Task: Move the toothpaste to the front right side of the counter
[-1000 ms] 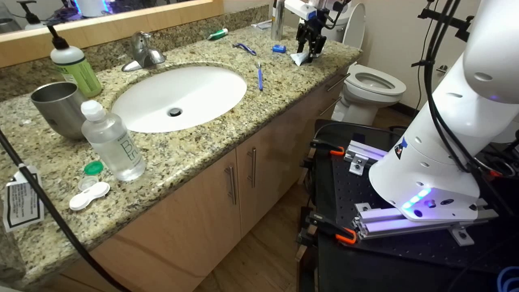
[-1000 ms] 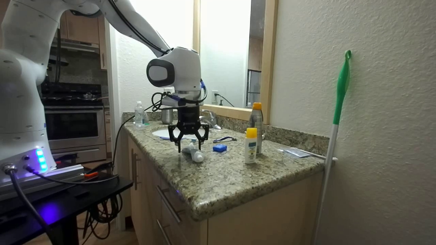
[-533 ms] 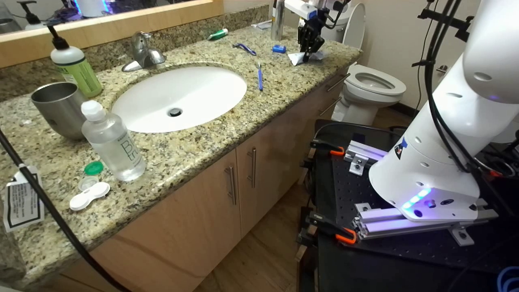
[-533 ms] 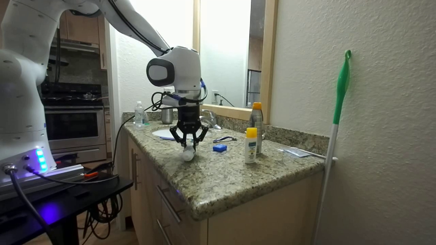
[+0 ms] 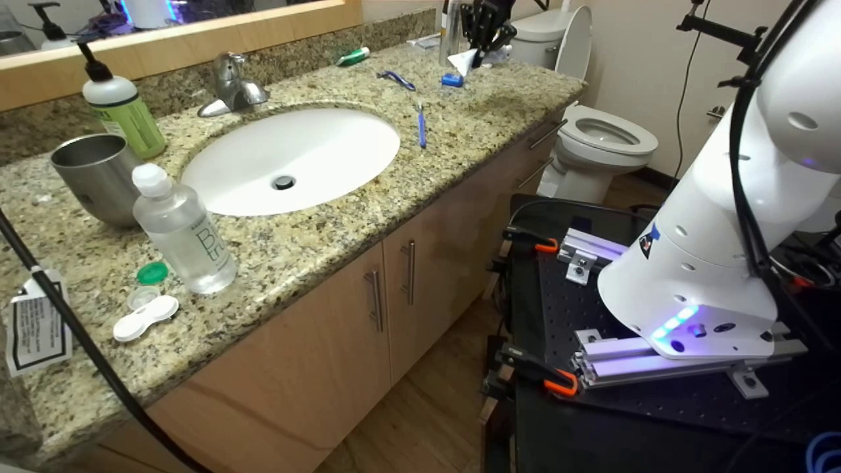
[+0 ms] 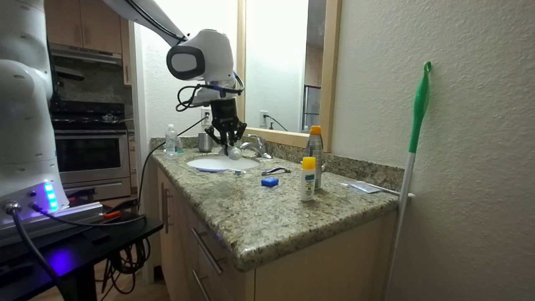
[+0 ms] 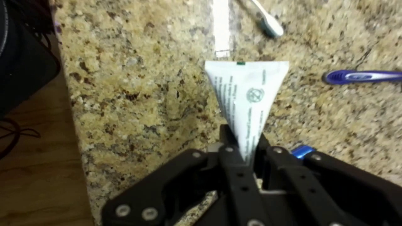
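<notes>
The toothpaste, a small white tube (image 7: pixel 251 91) with dark green print, is pinched near its narrower part between the black fingers of my gripper (image 7: pixel 246 136). Its flat crimped end fans out ahead of the fingers in the wrist view. In an exterior view the tube's rounded cap end (image 6: pixel 235 153) pokes out beside the fingertips, raised above the granite counter (image 6: pixel 259 217). The white tube (image 5: pixel 462 62) also hangs from my shut gripper (image 5: pixel 481 59) at the counter's far end in an exterior view. My fingers hide the tube's middle.
A small blue box (image 6: pixel 269 182), a razor (image 6: pixel 276 171) and a toothbrush (image 6: pixel 211 169) lie on the counter. A yellow-capped bottle (image 6: pixel 308 179) stands before a spray can (image 6: pixel 315 146). The sink (image 5: pixel 295 157) lies in the counter, with a green tube (image 5: pixel 353 56) at the back.
The jaws have closed from wide apart onto the white tube. Gripper and tube have then risen off the counter; the arm has moved up and back.
</notes>
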Controlling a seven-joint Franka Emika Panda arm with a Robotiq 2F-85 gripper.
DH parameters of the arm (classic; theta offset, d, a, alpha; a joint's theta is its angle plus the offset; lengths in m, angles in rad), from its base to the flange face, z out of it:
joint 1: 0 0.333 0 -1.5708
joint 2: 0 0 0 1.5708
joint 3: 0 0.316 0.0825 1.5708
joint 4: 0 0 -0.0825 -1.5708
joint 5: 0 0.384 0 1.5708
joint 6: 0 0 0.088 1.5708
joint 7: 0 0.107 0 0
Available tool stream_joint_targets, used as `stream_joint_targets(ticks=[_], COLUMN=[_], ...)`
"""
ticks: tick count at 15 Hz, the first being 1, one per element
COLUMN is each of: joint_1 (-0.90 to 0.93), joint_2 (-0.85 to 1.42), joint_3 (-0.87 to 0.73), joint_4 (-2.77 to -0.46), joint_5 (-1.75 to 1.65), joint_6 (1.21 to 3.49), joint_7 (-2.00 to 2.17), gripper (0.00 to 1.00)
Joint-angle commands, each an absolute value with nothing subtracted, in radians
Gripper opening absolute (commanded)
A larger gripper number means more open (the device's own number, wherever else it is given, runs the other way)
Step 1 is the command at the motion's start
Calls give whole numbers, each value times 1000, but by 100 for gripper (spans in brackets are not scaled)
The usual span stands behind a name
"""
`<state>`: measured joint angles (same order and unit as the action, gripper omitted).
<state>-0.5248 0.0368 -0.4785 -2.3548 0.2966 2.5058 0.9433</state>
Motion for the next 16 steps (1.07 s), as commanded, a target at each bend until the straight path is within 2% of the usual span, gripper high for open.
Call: stream_joint_targets(ticks=[1,2,3,7,8,11,16], joint_1=[-473,-466,-483,-477,-478,-429,-298], joint_2=[-211,-264,-134,-247,-248,-239,-241], joint_3=[-446,-418,-443,-398,-399,-402,-265], joint_4=[-2511,-2546,-2452,-2531,-2532,-2496,-2517], joint_5=[140,106,167,133,133,207,301], joint_6=[2473,2456,2477,2462,2462,2367,2215], joint_7=[943,945,941,943,943,874,863], gripper=[4,4,15,15,4,4,4])
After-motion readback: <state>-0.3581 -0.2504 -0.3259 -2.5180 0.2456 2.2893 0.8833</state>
